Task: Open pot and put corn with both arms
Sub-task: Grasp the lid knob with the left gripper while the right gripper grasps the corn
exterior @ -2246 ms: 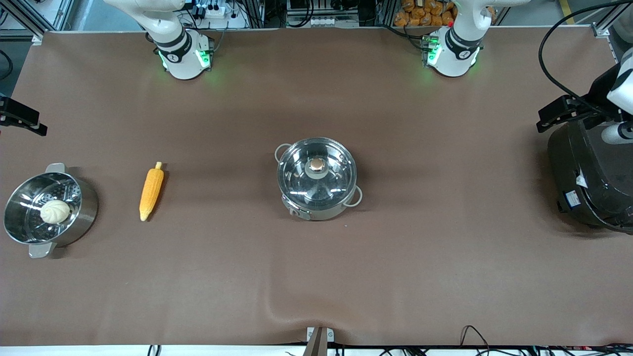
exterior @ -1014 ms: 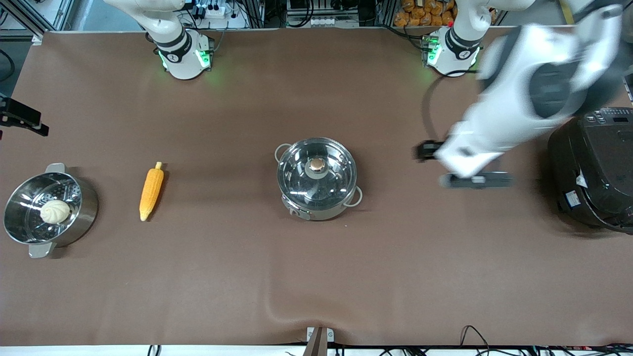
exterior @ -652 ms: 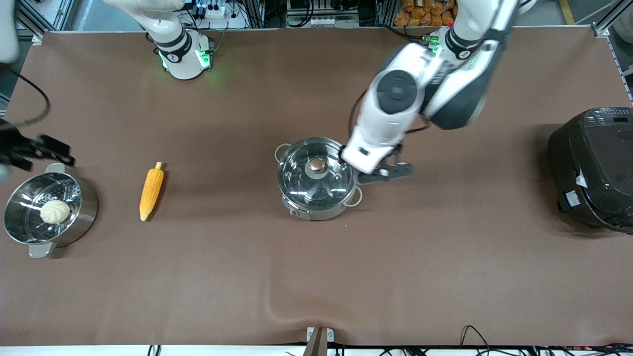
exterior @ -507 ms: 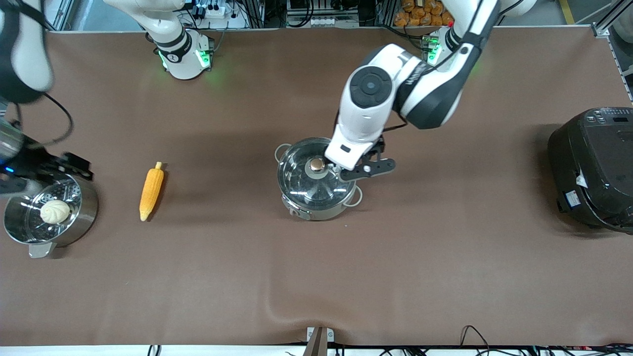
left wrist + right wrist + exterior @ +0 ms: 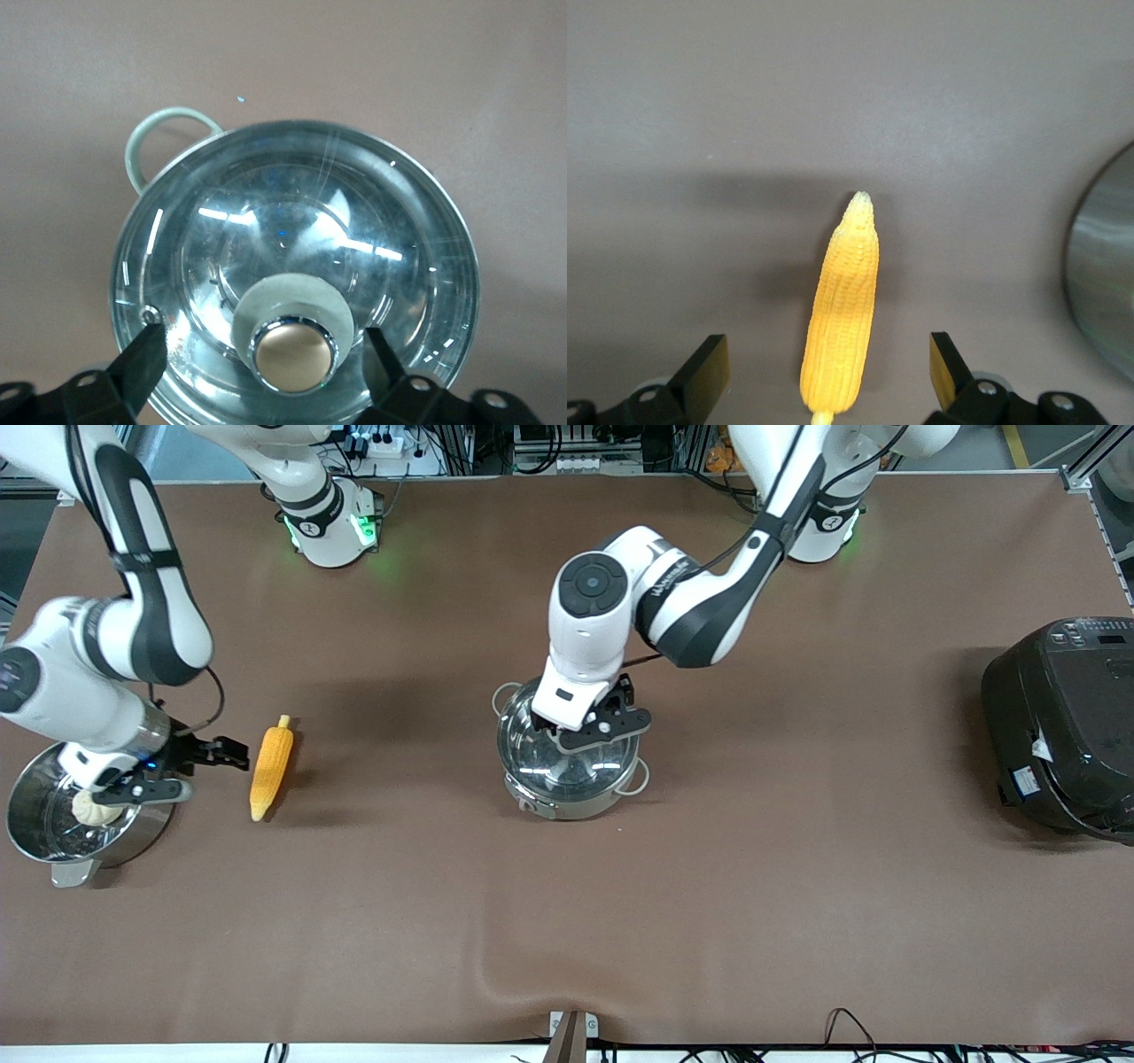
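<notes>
Pot point(image 5: 567, 766) at mid-table, glass lid point(image 5: 292, 266) on, coppery knob point(image 5: 293, 352) at lid's centre. Left gripper point(image 5: 592, 731) hovering over lid, jaws apart, one finger point(image 5: 142, 363) to each side of knob, not touching it. Wire-loop handle point(image 5: 164, 142) sticking out from pot rim.

Corn point(image 5: 270, 768) lying flat on brown table point(image 5: 797, 886) toward right arm's end, pale stub pointing toward robot bases. Right gripper point(image 5: 186, 766) between steamer pot point(image 5: 53, 837) and corn, w/ corn just beside it; jaws wide apart, corn lined up between fingers point(image 5: 704, 372) in right wrist view, no contact. White bun point(image 5: 89, 810) in steamer, partly hidden by gripper. Black rice cooker point(image 5: 1063, 726) at left arm's end.
</notes>
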Robot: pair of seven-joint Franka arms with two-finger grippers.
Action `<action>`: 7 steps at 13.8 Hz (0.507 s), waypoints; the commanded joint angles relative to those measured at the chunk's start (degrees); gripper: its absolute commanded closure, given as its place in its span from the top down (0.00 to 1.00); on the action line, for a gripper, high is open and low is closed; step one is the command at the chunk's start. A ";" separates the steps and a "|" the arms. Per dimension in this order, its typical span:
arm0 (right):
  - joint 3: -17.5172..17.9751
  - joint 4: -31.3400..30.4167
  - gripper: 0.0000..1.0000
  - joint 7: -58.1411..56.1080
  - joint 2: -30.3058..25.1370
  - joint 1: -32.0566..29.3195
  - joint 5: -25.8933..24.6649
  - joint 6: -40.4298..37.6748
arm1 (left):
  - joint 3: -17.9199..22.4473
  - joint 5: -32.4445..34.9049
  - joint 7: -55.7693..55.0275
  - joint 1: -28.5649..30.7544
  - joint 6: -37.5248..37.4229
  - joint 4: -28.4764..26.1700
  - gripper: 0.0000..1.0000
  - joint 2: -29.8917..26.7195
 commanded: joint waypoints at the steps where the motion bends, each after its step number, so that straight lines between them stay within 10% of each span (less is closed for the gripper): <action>1: -0.01 -2.43 1.00 -0.21 2.85 0.36 0.19 4.66 | 2.24 1.60 -1.86 -2.43 0.07 1.89 0.95 1.60; 7: -0.01 -3.13 0.94 -0.13 9.97 0.27 0.19 9.31 | 2.16 1.60 -2.12 -3.05 0.69 1.89 0.83 2.92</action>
